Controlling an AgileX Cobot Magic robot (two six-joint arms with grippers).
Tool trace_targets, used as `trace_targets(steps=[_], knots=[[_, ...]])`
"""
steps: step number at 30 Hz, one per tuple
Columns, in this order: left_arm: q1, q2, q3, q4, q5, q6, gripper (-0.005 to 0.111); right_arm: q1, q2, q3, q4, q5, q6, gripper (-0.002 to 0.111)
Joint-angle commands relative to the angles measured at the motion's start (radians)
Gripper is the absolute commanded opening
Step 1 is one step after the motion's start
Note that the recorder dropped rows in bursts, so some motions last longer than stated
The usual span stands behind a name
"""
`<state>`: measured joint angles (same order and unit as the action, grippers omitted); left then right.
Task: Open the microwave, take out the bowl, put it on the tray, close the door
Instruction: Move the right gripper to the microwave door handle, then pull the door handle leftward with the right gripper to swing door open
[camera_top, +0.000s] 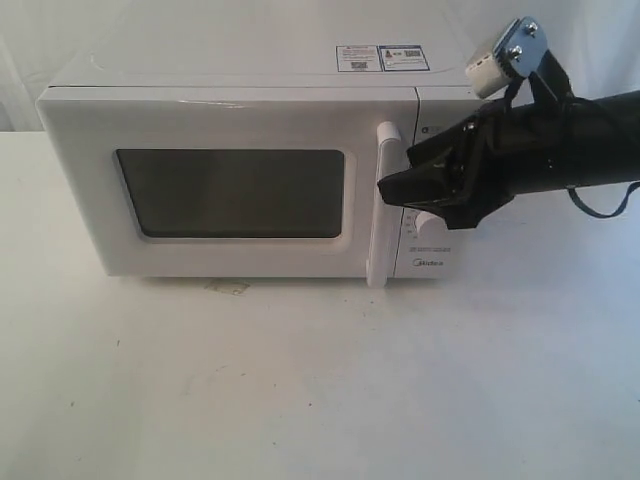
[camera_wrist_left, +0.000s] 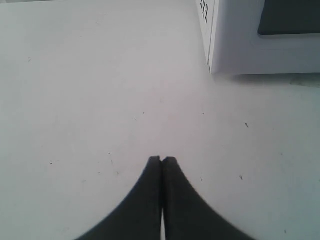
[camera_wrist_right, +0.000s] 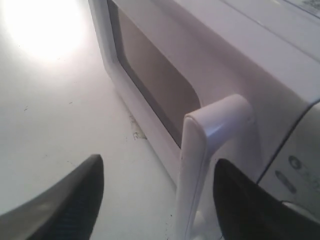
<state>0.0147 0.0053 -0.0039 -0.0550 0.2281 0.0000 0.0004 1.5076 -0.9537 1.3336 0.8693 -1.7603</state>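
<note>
The white microwave (camera_top: 240, 110) stands at the back of the table, and its door (camera_top: 100, 200), with a dark window (camera_top: 235, 192), is closed. My right gripper (camera_top: 395, 172) reaches in from the right at the upper part of the vertical bar handle (camera_top: 383, 230). In the right wrist view the right gripper (camera_wrist_right: 157, 167) is open, with the handle (camera_wrist_right: 197, 170) standing between its two fingers (camera_wrist_right: 75, 200), nearer the dial-side one. My left gripper (camera_wrist_left: 161, 160) is shut and empty over bare table, off the microwave's corner (camera_wrist_left: 235, 45). The bowl and the tray are not in view.
The white table (camera_top: 300, 380) spreads out in front of the microwave. A small scrap (camera_top: 227, 288) lies under the door's front edge. The right arm covers most of the dial panel (camera_top: 428, 262). Stickers (camera_top: 382, 58) sit on the microwave's top.
</note>
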Motion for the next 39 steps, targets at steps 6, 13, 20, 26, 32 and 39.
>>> trace_targets(steps=[6, 13, 20, 26, 32, 39], knots=[[0.003, -0.005, 0.004, -0.003, 0.003, 0.000, 0.000, 0.000, 0.097, -0.002, 0.185, 0.019, -0.160, 0.060], [0.003, -0.005, 0.004, -0.003, 0.003, 0.000, 0.000, 0.071, 0.144, -0.002, 0.247, 0.005, -0.235, 0.060], [0.003, -0.005, 0.004, -0.003, 0.003, 0.000, 0.000, 0.092, 0.146, -0.002, 0.270, -0.072, -0.233, 0.022], [0.003, -0.005, 0.004, -0.003, 0.003, 0.000, 0.000, 0.092, 0.146, -0.002, 0.268, -0.094, -0.233, 0.000], [0.003, -0.005, 0.004, -0.003, 0.003, 0.000, 0.000, 0.092, 0.146, -0.002, 0.267, -0.123, -0.233, 0.000], [0.003, -0.005, 0.004, -0.003, 0.003, 0.000, 0.000, 0.090, 0.157, -0.035, -0.048, 0.157, -0.138, 0.000]])
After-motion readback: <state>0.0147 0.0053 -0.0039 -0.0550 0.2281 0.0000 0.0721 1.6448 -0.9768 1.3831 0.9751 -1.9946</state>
